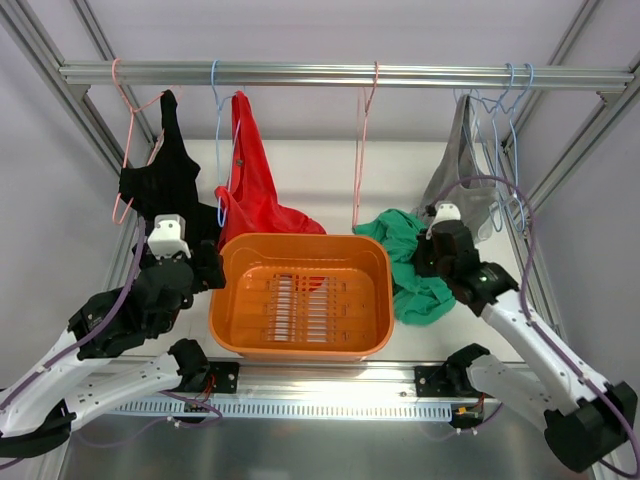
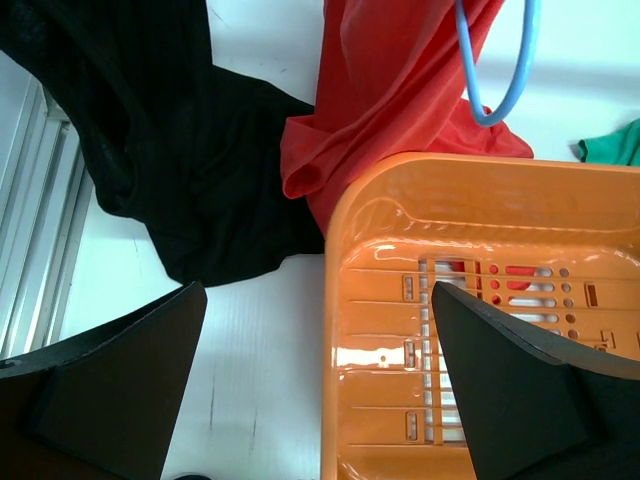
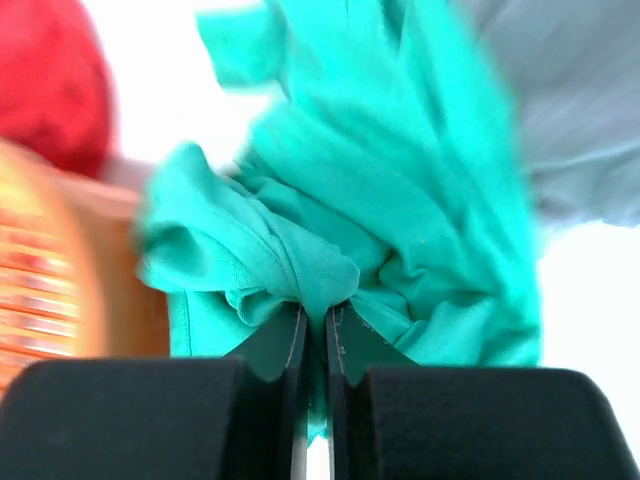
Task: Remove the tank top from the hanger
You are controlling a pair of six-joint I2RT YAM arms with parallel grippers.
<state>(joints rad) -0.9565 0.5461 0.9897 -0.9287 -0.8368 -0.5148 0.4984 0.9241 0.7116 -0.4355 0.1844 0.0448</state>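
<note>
1. White tabletop (image 1: 300,165) spreads under an aluminium rail (image 1: 330,73) from which several wire hangers dangle.
2. Right gripper (image 3: 314,316) is clamped on a raised fold of the tank top (image 3: 400,200); its jaws stand nearly together with teal cloth pinched between them, a grip that lets the arm drag the garment.
3. Beyond that gripper's tips the tank top lies bunched in a heap on the table, with the orange basket (image 1: 300,345) just to the gripper's left and a grey top (image 3: 590,120) ahead to its right.
4. Farther ahead and left of the right gripper, the hanger (image 1: 362,150) hangs from the rail with its wire bare. Whether its lower end touches the cloth cannot be told, but the garment looks freed.
5. Left gripper (image 2: 315,300) hovers with jaws wide apart and nothing between them, over the basket's left rim, with a black top (image 2: 180,180) and a red top (image 2: 400,100) ahead of it, probably parked clear.
</note>
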